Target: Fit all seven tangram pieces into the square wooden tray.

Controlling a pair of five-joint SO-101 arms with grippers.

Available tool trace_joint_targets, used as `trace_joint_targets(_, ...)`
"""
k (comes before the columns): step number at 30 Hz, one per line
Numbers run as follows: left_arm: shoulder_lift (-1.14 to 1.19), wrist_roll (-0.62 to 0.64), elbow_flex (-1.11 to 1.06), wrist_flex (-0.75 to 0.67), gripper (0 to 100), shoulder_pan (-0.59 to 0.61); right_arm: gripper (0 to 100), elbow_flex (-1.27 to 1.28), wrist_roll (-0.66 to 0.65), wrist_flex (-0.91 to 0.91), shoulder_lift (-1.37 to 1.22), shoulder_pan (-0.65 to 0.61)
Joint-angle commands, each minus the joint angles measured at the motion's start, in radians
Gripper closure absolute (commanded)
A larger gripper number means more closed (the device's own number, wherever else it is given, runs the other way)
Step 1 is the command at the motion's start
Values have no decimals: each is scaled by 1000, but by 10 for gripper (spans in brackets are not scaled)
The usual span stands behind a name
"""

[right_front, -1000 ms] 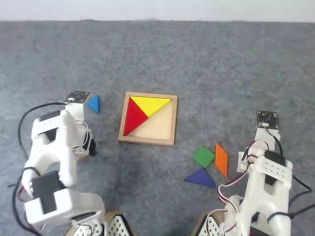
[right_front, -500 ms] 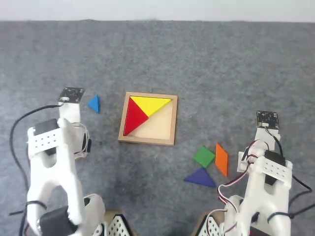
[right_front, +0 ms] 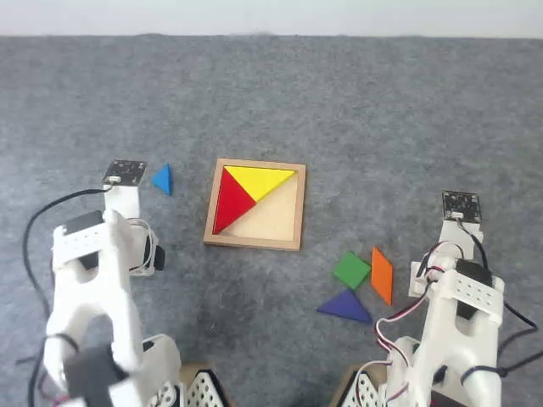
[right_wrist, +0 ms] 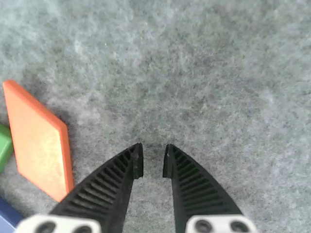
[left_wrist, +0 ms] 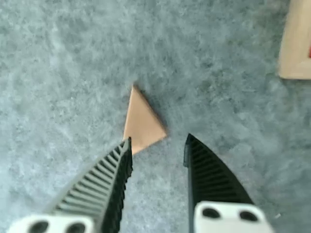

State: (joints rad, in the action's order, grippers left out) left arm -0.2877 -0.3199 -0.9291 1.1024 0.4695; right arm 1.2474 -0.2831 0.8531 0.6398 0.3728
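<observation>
Nearest the bases, the left gripper (left_wrist: 158,141) is held with jaws spread over a pale triangle (left_wrist: 142,121) on the grey carpet (right_front: 382,110), while the right gripper (right_wrist: 152,160), barely parted and empty, is parked beside the orange parallelogram (right_wrist: 41,141). Farther off, the wooden tray (right_front: 253,242) is partly filled by a red triangle (right_front: 231,202) and a yellow triangle (right_front: 257,180), with a blue triangle (right_front: 162,179) lying near it. Because one jaw tip is set at the pale triangle's corner, the thin piece could be pivoted or squeezed out on closing.
</observation>
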Motion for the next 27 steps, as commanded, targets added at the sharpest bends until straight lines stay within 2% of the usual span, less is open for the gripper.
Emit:
trace_joint_targets(1, 189, -2, 107, -15, 831, 8, 914, -8, -12, -7, -1, -2)
trace_joint_targets(14, 239, -23, 159, 6, 832, 6, 914, -8, -12, -7, -1, -2)
trace_joint_targets(20, 238, -15, 160, -2, 903, 3, 914, -8, -12, -7, -1, -2)
trace_joint_targets(24, 227, -11, 159, 18, 845, -11, 914, -8, -12, -7, -1, -2)
trace_joint_targets(27, 230, 84, 162, 31, 788, -35, 914, -8, -12, -7, -1, -2)
